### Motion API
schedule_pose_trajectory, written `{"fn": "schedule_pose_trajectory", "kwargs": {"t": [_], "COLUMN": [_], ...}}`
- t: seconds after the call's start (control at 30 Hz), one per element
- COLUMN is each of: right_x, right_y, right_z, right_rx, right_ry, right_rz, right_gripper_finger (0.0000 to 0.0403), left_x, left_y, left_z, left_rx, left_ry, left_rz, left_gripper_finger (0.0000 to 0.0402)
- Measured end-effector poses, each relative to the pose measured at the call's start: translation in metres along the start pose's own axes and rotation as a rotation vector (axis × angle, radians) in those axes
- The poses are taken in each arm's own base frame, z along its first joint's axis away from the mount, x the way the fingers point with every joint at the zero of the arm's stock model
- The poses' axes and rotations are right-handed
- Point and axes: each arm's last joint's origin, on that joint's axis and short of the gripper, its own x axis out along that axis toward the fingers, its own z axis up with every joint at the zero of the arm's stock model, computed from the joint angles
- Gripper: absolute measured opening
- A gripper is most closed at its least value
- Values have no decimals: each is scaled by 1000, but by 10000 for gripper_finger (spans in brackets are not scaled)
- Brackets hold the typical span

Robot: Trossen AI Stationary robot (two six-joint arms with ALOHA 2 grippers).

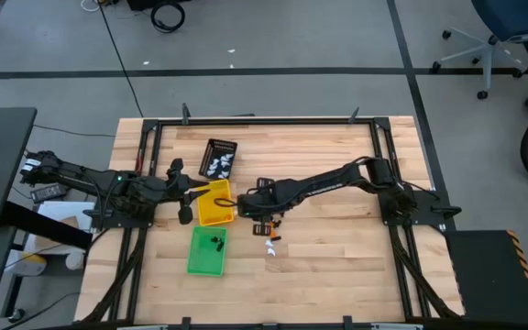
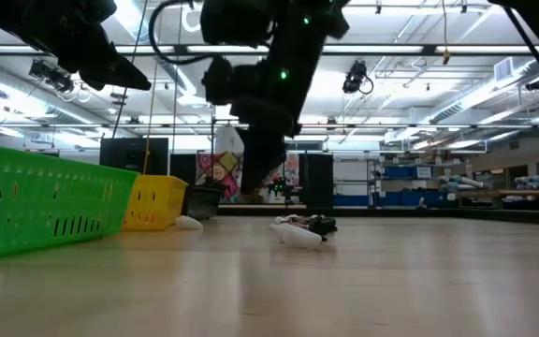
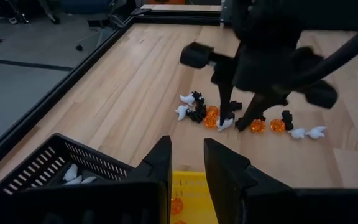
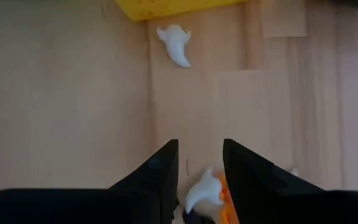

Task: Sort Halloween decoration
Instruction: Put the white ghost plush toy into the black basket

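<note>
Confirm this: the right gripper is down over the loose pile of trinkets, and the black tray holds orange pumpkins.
Not quite. The right gripper is over the pile of trinkets, but the black tray holds white pieces, as the high and left wrist views show. The orange ones lie in the yellow tray.

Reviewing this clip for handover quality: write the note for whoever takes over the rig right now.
Right gripper: open, lowered over the loose pile of trinkets, a white ghost between its fingers, not yet gripped.
Left gripper: open, empty, waiting above the yellow tray.
Done: white pieces in the black tray, orange in the yellow, black in the green tray.
Left: the pile, plus one stray ghost near the yellow tray.
</note>
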Motion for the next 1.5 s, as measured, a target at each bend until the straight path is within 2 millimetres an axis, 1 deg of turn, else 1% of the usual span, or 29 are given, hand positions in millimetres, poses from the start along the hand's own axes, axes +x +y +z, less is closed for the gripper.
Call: {"fn": "schedule_pose_trajectory", "kwargs": {"t": [0.17,0.4,0.53,0.67,0.8,0.97,1.13,1.3,1.4,1.5], "right_x": [18,35,41,43,43,44,58,68,69,70], "right_y": [-3,-13,-16,-18,-17,-19,-19,-17,-16,-15], "right_z": [-6,-10,-10,-11,-11,-11,-19,-26,-25,-26], "right_rx": [13,16,10,3,-8,-13,-16,-9,-10,0], "right_ry": [-50,-124,-171,-172,-171,-181,-270,-414,-453,-453], "right_rz": [16,26,47,51,66,43,35,46,76,100], "right_gripper_finger": [131,131,131,133,152,194,227,232,229,225], "left_x": [0,0,0,0,0,0,0,0,0,0], "left_y": [0,0,0,0,0,0,0,0,0,0], "left_z": [0,0,0,0,0,0,-1,0,0,0], "left_rx": [12,15,16,16,17,13,18,21,20,19], "left_ry": [1,1,2,2,3,3,5,5,4,2], "left_rz": [0,0,0,0,0,0,0,0,0,0], "left_gripper_finger": [69,69,69,69,69,69,69,69,69,69]}}
